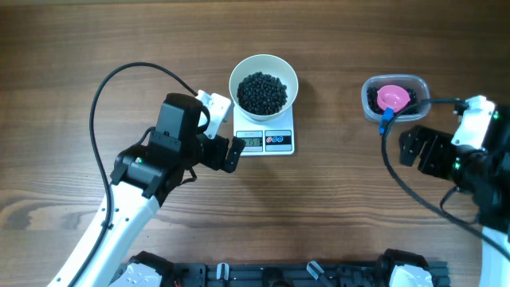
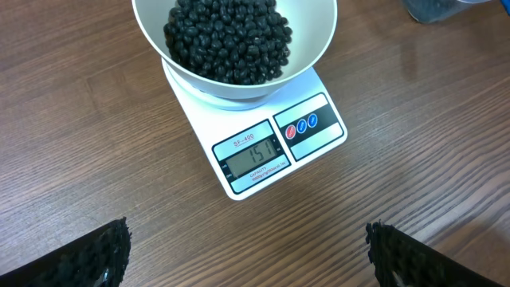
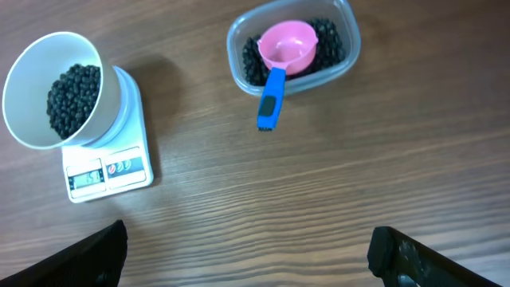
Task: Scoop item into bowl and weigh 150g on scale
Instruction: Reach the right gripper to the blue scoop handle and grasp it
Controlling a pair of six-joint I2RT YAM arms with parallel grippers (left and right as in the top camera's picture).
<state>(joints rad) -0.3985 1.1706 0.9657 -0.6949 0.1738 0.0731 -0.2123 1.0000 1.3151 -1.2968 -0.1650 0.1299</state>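
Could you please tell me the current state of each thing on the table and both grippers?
bowl: on the scale, holding beans.
scale: on, display seems to read 151.
scoop: empty, lying in the tub.
tub: open, part-filled with beans.
left gripper: open, empty.
right gripper: open, empty.

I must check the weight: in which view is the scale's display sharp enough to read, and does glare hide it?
Left wrist view: the display of the scale is sharp, without glare, digits legible. Overhead and right wrist views: too small to read.
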